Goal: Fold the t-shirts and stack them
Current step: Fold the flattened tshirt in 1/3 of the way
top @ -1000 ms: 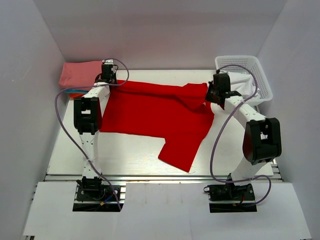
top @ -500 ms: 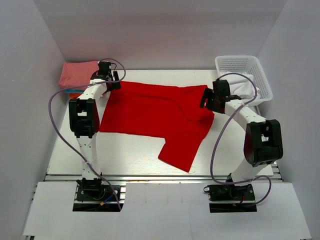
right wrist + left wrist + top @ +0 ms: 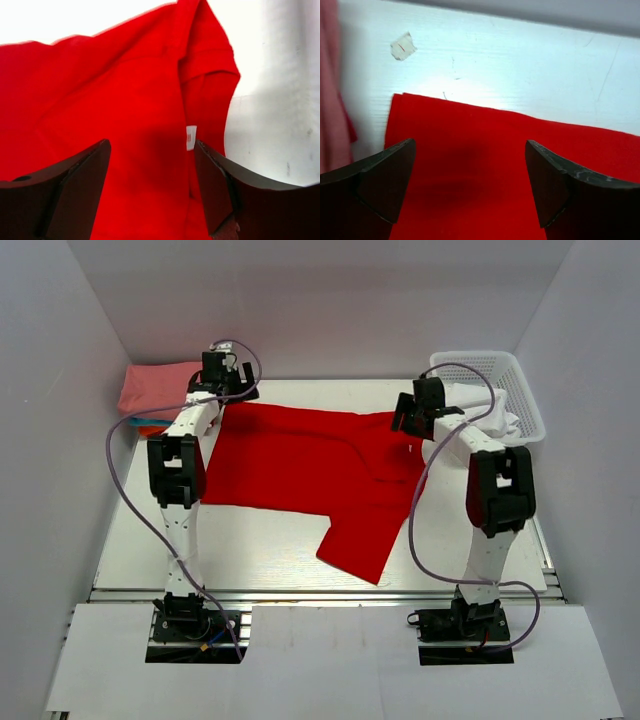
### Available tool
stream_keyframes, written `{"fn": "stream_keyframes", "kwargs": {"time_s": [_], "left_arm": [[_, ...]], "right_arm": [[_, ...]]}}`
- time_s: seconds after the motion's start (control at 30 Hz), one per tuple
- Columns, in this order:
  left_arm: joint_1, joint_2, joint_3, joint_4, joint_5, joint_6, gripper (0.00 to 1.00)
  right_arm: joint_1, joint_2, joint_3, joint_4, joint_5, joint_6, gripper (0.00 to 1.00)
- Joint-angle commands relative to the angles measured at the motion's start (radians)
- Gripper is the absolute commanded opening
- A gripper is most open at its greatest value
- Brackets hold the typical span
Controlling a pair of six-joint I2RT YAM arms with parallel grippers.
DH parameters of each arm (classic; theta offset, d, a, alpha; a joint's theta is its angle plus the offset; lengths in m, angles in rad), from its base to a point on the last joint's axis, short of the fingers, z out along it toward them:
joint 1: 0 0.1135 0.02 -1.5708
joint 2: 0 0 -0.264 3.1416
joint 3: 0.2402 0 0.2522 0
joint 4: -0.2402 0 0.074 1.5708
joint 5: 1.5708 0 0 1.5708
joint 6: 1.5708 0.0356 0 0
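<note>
Both grippers let go in the last second: a second ago each was clamped on the far edge of the red shirt (image 3: 300, 465), now both are off it and the far edge has dropped flat.

- left gripper (image 3: 469, 150): jaws wide apart, nothing between them. Hovers over the shirt's far-left corner, which lies flat on the table (image 3: 250, 555).
- right gripper (image 3: 152, 147): jaws also well apart, empty. Hangs above the collar end; white neck label (image 3: 190, 137) shows just under it, with a sleeve folded over beside it.
- red shirt: spread across the middle of the table, not in either grip. Far edge straight. Right end is doubled over and rumpled, and one flap (image 3: 362, 540) sticks out toward the near edge.
- pink shirt (image 3: 158, 387): already folded, far-left corner, just beside the red shirt's corner. Slivers of teal and orange show under it, so probably a stack of done shirts; too small to be sure.
- basket (image 3: 520, 368): far right, white cloth (image 3: 483, 405) inside. Can't tell if it's another shirt.

Status, my read: red shirt is laid out and straightened, not folded yet. Left to do: fold it and put it on the pink pile. Right end likely needs tidying first.
</note>
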State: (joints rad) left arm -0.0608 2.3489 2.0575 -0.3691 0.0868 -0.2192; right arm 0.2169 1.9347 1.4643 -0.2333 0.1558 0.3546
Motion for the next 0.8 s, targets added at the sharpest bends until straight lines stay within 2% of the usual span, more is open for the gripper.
{"fn": "stream_keyframes", "kwargs": {"time_s": [0.0, 0.13, 0.27, 0.37, 0.4, 0.5, 0.57, 0.77], "left_arm": [[-0.001, 0.036, 0.009, 0.019, 0.057, -0.006, 1.00], [-0.001, 0.069, -0.019, 0.076, 0.047, -0.016, 1.00], [-0.001, 0.104, -0.033, 0.081, 0.038, -0.048, 1.00], [-0.001, 0.113, -0.039, -0.002, -0.062, -0.071, 1.00], [-0.001, 0.102, -0.062, -0.002, -0.079, -0.071, 1.00], [0.009, 0.052, -0.155, -0.002, -0.111, -0.094, 1.00], [0.019, 0.020, -0.209, -0.002, -0.125, -0.118, 1.00], [0.019, -0.025, -0.266, -0.085, -0.219, -0.169, 1.00]], "right_arm": [[-0.001, 0.078, 0.071, 0.020, 0.005, -0.020, 0.73], [-0.004, 0.156, 0.133, 0.034, 0.048, -0.009, 0.73], [-0.010, 0.233, 0.180, 0.063, 0.060, 0.003, 0.65], [-0.007, 0.263, 0.195, 0.083, 0.064, -0.006, 0.46], [-0.010, 0.262, 0.189, 0.084, 0.079, 0.006, 0.34], [-0.008, 0.239, 0.153, 0.097, 0.116, 0.023, 0.12], [-0.010, 0.213, 0.116, 0.094, 0.162, 0.040, 0.08], [-0.024, 0.147, 0.030, 0.072, 0.209, 0.076, 0.08]]}}
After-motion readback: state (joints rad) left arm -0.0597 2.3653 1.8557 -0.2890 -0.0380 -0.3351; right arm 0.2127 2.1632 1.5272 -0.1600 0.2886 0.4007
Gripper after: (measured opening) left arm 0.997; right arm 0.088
